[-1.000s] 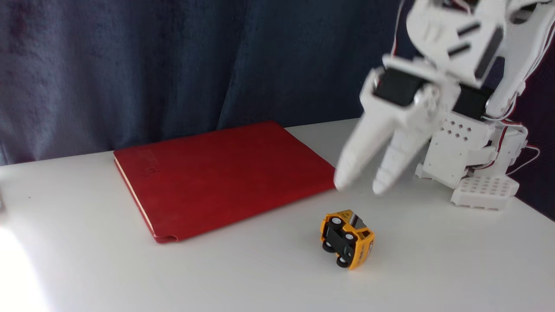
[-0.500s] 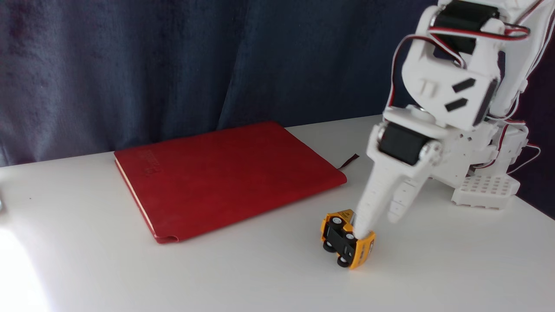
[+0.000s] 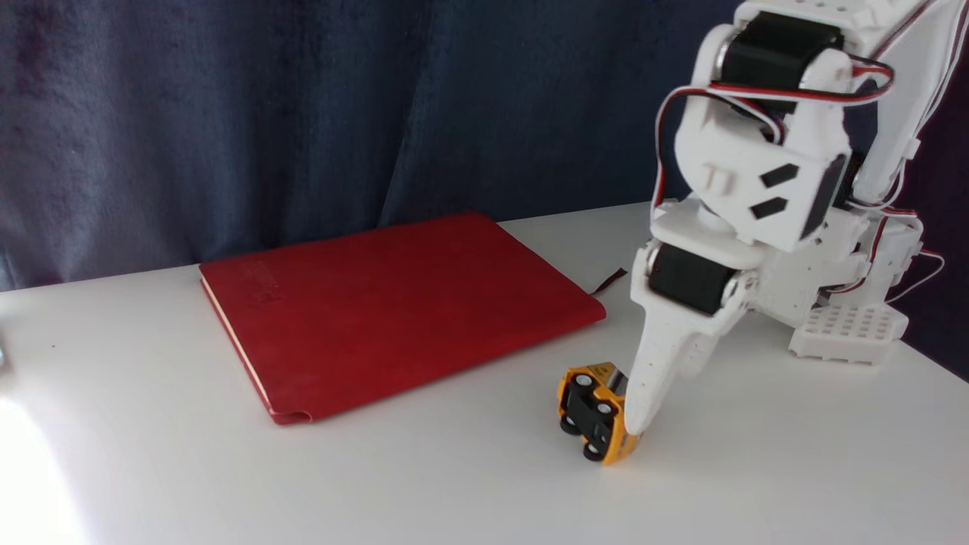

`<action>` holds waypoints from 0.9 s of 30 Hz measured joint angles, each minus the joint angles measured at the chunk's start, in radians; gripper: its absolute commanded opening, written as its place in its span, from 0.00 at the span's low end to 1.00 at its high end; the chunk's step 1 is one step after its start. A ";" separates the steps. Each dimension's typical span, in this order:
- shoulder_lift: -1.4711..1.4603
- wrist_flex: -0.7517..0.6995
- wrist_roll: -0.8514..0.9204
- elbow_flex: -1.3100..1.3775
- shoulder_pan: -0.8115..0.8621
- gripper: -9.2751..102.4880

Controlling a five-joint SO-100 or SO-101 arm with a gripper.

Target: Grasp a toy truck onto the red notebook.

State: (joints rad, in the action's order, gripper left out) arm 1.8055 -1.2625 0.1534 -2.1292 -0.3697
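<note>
The toy truck (image 3: 589, 405) lies tipped on its side on the white table, black underside and wheels facing left, just off the near right corner of the red notebook (image 3: 394, 303). The notebook lies flat and bare on top. My white gripper (image 3: 643, 420) points steeply down, and its front finger (image 3: 652, 378) rests against the truck's right side, covering part of it. The other finger sits close behind it and is mostly hidden, so the gap between them cannot be read.
The arm's white base (image 3: 848, 325) stands at the right rear of the table (image 3: 378, 484). A dark blue curtain (image 3: 303, 113) hangs behind. The notebook's thin ribbon bookmark (image 3: 609, 281) pokes out at its right corner.
The gripper came down from above the table's right side onto the truck. The truck has shifted slightly left and turned a little under the finger.
</note>
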 measured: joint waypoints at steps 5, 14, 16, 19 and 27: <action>-0.046 -0.051 0.074 0.109 0.052 0.33; -0.120 -0.117 0.112 0.242 0.040 0.33; -0.129 -0.114 0.123 0.242 0.049 0.33; -0.143 -0.075 0.141 0.239 0.071 0.33; -0.152 -0.046 0.192 0.227 0.137 0.33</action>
State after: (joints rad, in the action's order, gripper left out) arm 1.6536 -1.3085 0.3451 -1.9021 -0.2332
